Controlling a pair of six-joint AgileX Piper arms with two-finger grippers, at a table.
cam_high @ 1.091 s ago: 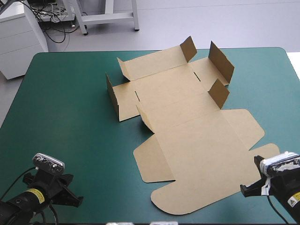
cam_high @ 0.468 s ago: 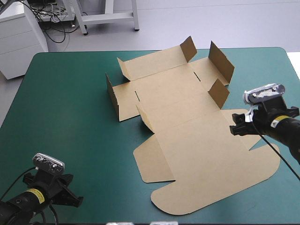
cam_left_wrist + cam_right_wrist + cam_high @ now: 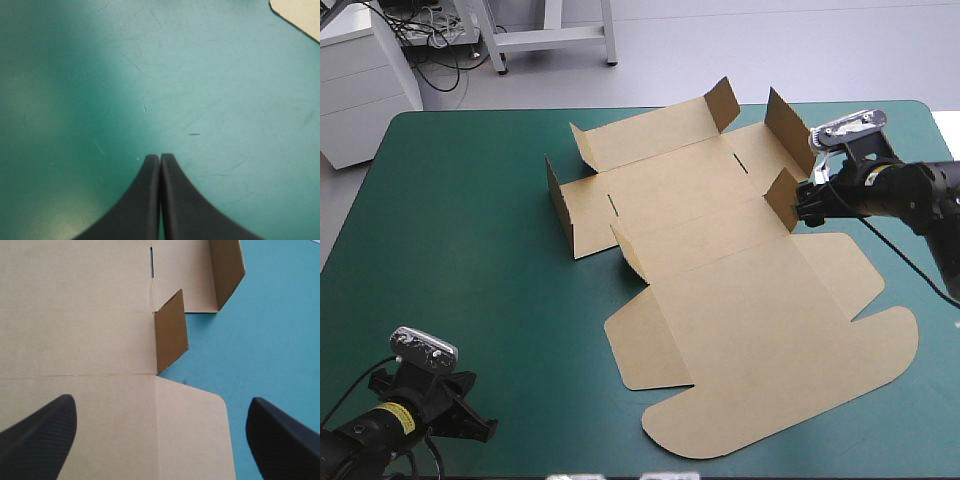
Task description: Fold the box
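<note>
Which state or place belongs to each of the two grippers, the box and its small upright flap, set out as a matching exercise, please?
Things:
1. left gripper
2. right gripper
3. box
4. small flap

States or places:
A. open, over brown board
B. lying mostly flat, a few flaps raised
C. shut, over bare teal-green cover
D. standing upright at the sheet's right side

Pairs: 1-C, 2-A, 3-B, 4-D.
</note>
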